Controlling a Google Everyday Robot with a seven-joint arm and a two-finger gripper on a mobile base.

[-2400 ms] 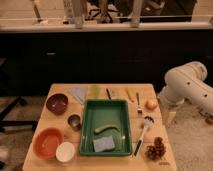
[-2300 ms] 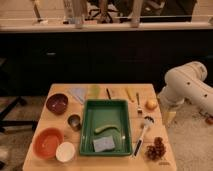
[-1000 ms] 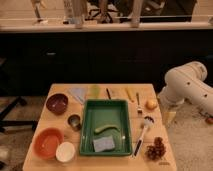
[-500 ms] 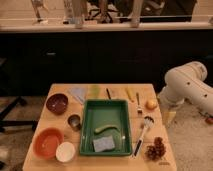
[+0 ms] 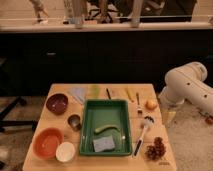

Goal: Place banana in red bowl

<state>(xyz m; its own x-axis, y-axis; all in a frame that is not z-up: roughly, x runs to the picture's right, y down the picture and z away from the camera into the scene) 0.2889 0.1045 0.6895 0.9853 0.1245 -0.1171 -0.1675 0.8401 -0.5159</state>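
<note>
The banana (image 5: 129, 93) is a greenish-yellow curved piece lying in the green tray on the wooden table (image 5: 165, 159). The red bowl (image 5: 47, 142) sits at the front left corner, with nothing in it. My white arm (image 5: 187, 89) stands off the table's right side. My gripper (image 5: 169, 118) hangs down beside the right edge, open with nothing in it, well to the right of the banana and far from the bowl.
A green tray (image 5: 88, 131) in the middle holds the banana and a grey sponge (image 5: 103, 144). Around it are a dark maroon bowl (image 5: 57, 103), metal cup (image 5: 74, 121), white bowl (image 5: 65, 151), fork (image 5: 138, 102), round orange fruit (image 5: 151, 104), brush (image 5: 142, 133) and pine cone (image 5: 155, 149).
</note>
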